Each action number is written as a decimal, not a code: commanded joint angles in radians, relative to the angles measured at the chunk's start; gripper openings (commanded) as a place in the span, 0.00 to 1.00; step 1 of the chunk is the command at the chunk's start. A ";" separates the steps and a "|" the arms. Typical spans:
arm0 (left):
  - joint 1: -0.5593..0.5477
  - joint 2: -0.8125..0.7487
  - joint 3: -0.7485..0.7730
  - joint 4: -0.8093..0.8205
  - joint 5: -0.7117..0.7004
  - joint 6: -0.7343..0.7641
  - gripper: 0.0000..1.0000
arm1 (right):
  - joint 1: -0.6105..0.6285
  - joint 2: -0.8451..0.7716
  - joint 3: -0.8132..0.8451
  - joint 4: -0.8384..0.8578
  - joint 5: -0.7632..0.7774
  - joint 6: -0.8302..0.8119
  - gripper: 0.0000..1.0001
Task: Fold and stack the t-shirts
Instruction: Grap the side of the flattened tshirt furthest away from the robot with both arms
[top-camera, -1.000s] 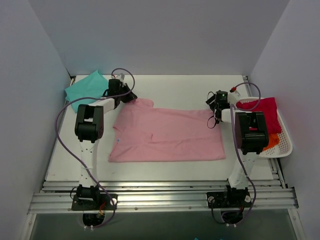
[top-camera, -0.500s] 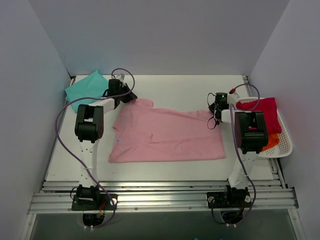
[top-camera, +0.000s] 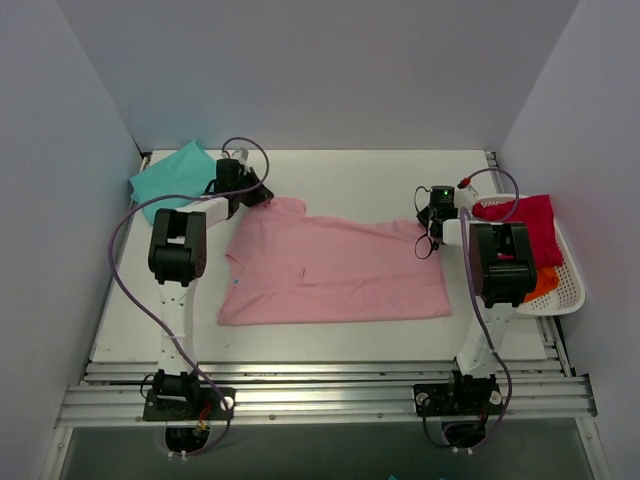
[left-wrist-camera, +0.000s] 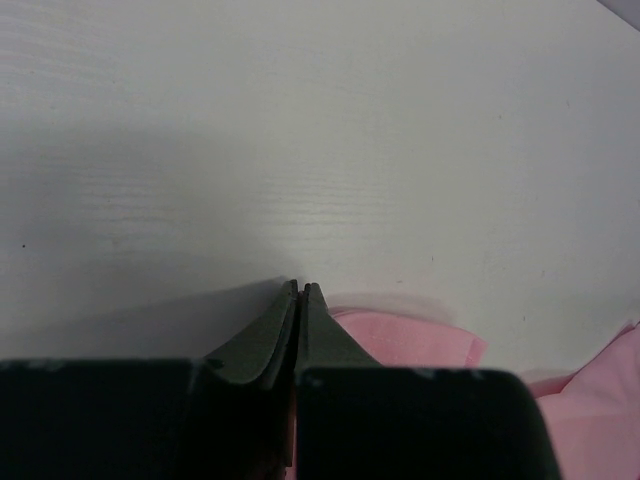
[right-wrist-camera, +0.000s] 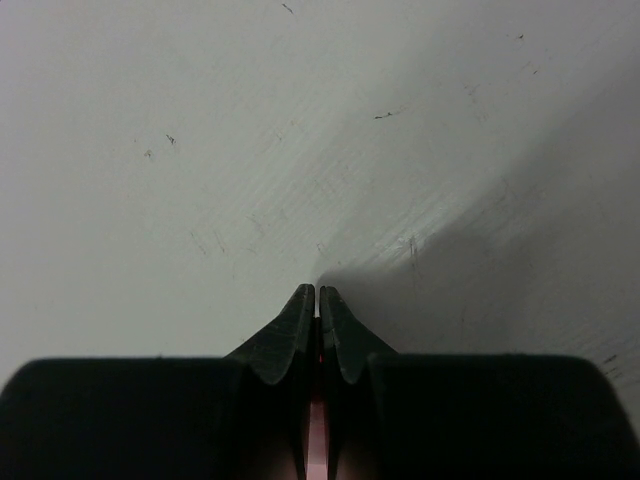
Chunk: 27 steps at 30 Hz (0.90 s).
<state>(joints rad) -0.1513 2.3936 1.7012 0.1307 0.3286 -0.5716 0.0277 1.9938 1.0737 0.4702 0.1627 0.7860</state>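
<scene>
Left gripper (left-wrist-camera: 299, 287) and right gripper (right-wrist-camera: 317, 290) are pinching the pink t-shirt (top-camera: 335, 270).
Its far corners are sitting between clenched fingers, the rest lying flat; the neck tag (top-camera: 236, 282) is showing too small to read.

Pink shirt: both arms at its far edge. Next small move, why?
Probably pull the left far corner slightly outward to the left to draw the far edge taut: left fingers and right fingers look shut on the pink shirt, which lies spread flat.

A robot-lab test cell — plain pale walls (top-camera: 300, 70) box in a white table (top-camera: 350, 175) fronted by aluminium rails (top-camera: 320, 398).
</scene>
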 joint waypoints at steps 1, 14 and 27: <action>0.009 -0.054 -0.026 -0.068 -0.022 0.029 0.02 | 0.001 -0.023 0.009 -0.033 -0.002 -0.005 0.00; 0.007 -0.280 -0.172 -0.065 -0.063 0.052 0.02 | 0.003 -0.090 0.009 -0.042 -0.017 -0.002 0.00; -0.021 -0.471 -0.322 -0.066 -0.095 0.076 0.02 | 0.021 -0.204 -0.040 -0.048 -0.028 0.005 0.00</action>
<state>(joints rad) -0.1589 2.0075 1.4113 0.0551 0.2539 -0.5266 0.0387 1.8572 1.0504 0.4358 0.1402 0.7872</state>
